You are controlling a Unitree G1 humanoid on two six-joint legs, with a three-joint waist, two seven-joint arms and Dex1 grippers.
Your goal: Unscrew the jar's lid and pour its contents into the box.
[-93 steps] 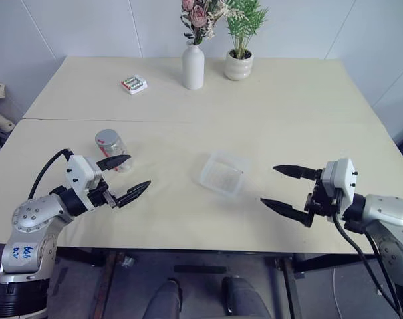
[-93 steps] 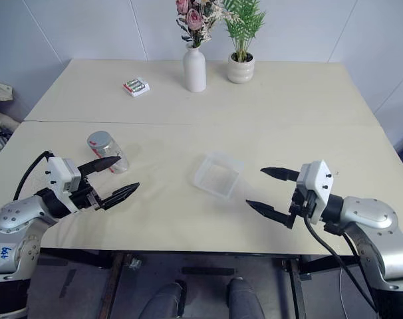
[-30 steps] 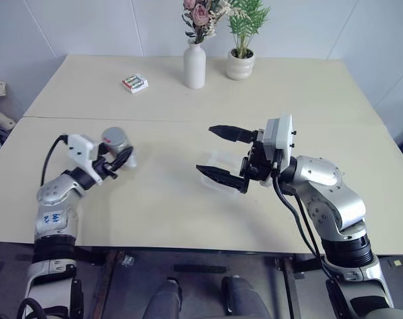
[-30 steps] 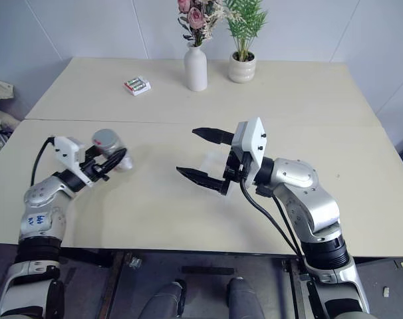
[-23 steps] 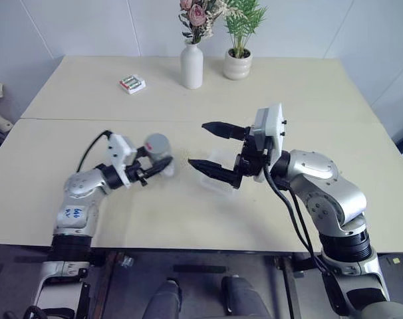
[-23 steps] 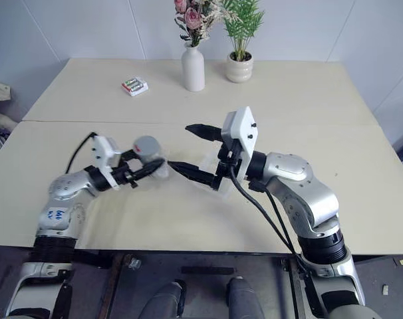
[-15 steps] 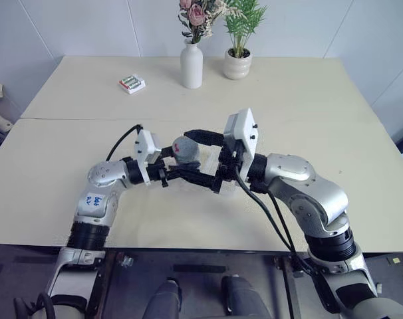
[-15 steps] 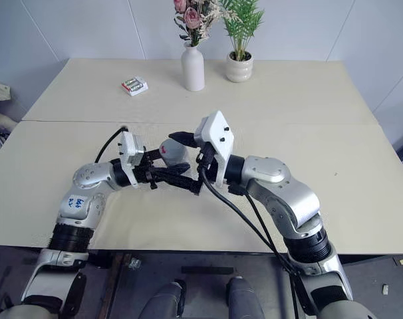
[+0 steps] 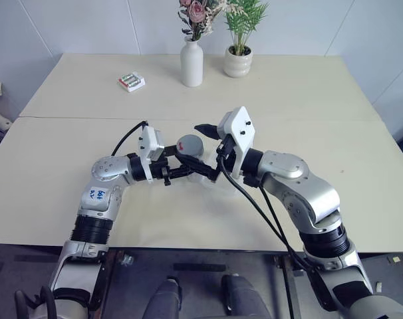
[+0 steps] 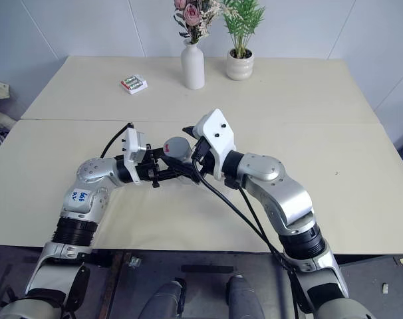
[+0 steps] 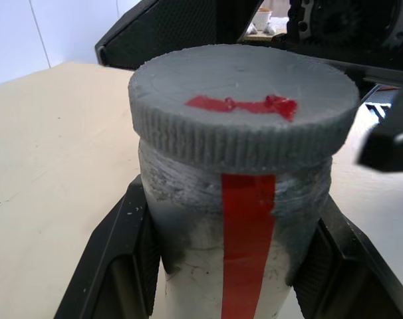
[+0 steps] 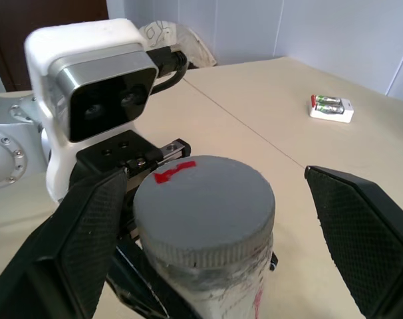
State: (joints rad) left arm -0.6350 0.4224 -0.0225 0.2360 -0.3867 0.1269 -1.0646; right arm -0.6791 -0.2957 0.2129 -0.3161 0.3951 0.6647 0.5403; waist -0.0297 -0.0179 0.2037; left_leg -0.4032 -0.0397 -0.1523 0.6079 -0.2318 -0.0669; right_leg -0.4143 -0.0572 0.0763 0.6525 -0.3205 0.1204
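In the eye views, the left gripper (image 9: pixel 177 166) has carried the small clear cylindrical jar (image 9: pixel 188 150) from near the beige table's (image 9: pixel 68 173) left edge to mid-table near the front edge, and holds it above the shallow clear plastic box (image 9: pixel 208 178). In the left wrist view, its jaws are clamped on the jar beneath the round grey screw lid (image 11: pixel 245 106) with its red mark. In the right wrist view, the right gripper (image 12: pixel 215 219) has advanced until its spread jaws flank the lid without contact, so unscrewing can begin once they close.

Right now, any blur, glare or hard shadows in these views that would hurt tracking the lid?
Left wrist view: lid sharp, its ribbing and red mark crisp, background soft. Right wrist view: lid evenly lit and without glare, the right gripper fingers dark but clear, battery pack slightly soft. Head views: flat diffuse light, only faint shadows on the table, no motion blur; jar partly hidden by the arms.
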